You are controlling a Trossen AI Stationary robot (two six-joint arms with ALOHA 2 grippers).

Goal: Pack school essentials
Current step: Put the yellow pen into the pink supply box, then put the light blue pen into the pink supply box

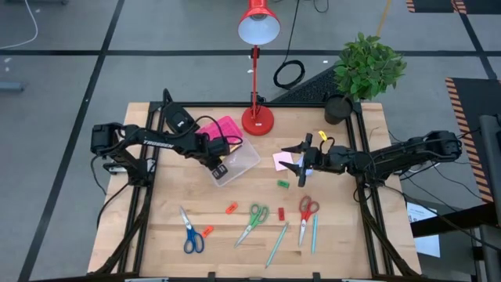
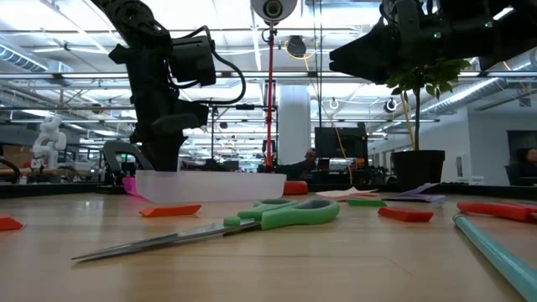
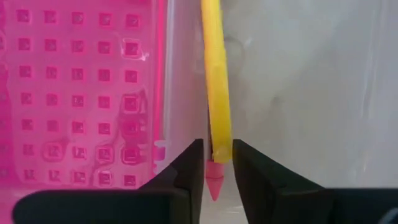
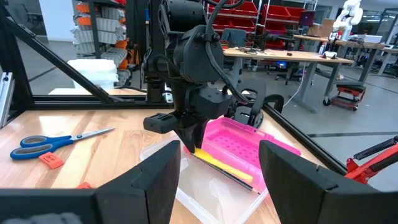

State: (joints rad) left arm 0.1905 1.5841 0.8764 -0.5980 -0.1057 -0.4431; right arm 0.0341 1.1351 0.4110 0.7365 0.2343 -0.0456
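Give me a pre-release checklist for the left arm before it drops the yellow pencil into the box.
1. Left claw shut on the yellow pencil: ok.
2. Pencil over the clear box, not the pink lid: ok.
3. Box lid open: ok.
4. Pencil fully inside the box walls: cannot tell.
5. Right claw away from the box, open above the table: ok.
6. Green scissors and red scissors still left to pack on the table: ok.

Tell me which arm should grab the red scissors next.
Right. The right gripper hangs open close to the red scissors, while the left gripper is across the table, fingers shut on a yellow pencil over the clear box.
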